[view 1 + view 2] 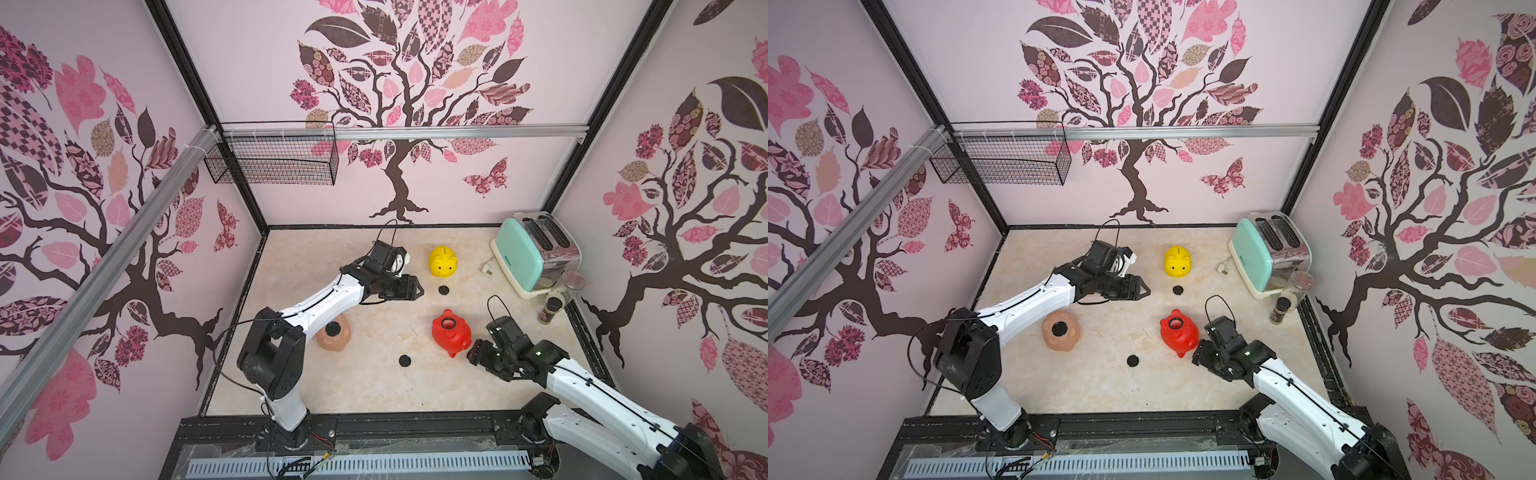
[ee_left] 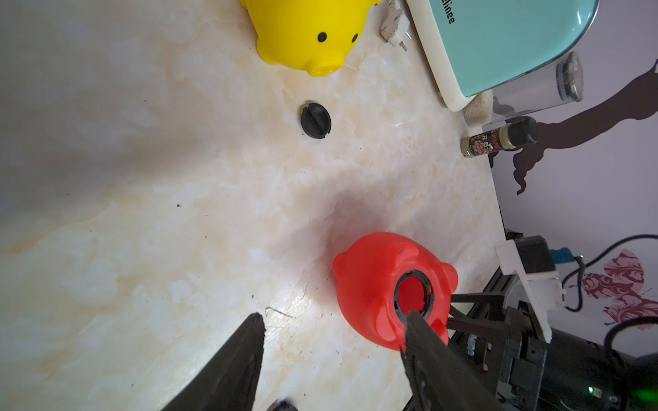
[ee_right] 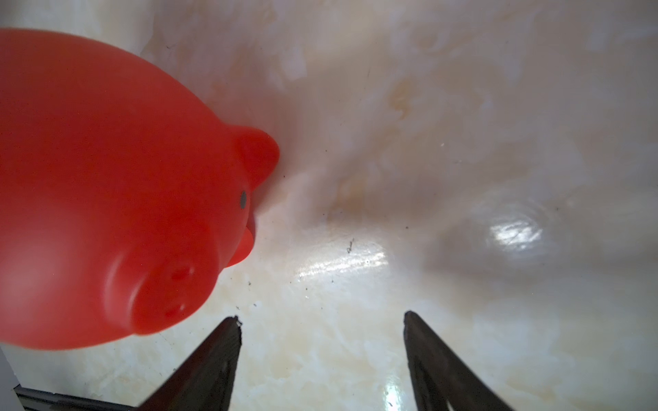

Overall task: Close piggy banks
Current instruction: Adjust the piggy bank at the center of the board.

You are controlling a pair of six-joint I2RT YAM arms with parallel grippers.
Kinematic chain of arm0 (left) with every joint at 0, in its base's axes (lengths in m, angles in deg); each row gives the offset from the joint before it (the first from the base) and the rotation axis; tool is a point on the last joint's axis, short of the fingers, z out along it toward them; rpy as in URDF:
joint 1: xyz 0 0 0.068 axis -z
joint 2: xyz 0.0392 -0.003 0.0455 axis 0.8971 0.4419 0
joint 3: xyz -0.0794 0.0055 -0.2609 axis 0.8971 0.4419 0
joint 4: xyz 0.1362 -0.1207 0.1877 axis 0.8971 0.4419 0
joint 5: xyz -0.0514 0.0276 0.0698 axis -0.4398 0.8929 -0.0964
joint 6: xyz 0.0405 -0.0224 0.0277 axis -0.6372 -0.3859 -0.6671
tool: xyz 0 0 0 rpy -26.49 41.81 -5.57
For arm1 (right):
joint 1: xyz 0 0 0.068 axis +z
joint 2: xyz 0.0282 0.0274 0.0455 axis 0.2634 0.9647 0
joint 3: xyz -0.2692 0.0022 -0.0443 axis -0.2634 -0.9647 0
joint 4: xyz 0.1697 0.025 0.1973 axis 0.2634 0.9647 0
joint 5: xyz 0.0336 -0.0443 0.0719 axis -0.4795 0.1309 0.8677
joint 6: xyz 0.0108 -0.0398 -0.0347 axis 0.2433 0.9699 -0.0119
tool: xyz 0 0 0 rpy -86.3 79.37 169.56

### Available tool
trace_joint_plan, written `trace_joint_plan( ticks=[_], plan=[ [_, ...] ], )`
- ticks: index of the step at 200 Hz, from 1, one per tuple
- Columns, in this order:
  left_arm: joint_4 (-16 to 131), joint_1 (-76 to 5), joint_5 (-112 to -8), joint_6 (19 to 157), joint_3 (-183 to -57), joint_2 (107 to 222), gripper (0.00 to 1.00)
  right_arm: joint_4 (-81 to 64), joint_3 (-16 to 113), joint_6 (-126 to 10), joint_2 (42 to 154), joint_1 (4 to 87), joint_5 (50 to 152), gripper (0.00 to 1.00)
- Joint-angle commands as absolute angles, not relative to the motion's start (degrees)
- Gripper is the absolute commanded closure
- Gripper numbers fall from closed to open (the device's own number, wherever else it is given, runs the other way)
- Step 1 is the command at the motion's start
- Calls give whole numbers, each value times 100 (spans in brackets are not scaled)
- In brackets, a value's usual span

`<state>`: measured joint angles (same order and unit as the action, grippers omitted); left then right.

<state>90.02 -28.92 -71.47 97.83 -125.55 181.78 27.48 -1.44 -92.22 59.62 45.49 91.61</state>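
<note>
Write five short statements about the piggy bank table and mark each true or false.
1. The red piggy bank has its belly hole open. True.
2. The yellow piggy bank lies on its back. False: it stands upright, coin slot up.
3. Two black plugs lie loose on the table. True.
4. The right gripper grips a plug. False: its jaws are open and empty, beside the red piggy bank.
5. The left gripper is open with nothing in it. True.
</note>
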Motion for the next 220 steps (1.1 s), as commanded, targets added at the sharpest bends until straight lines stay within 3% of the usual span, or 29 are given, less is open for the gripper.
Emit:
trace_joint_plan(
  ticks=[1, 96, 220],
  plan=[
    [8898, -2807, -7338, 9770, -12946, 18572, 36, 2576, -114, -9297, 6085, 4524, 8885, 25],
    [9080, -2521, -7530, 9868, -14538, 20320, 38, 2410, -139, -9112, 6312, 4472, 8727, 24],
    [8682, -2260, -7649, 10108, -14388, 20734, 46, 2168, -57, -8928, 6659, 4465, 9048, 27]
  ],
)
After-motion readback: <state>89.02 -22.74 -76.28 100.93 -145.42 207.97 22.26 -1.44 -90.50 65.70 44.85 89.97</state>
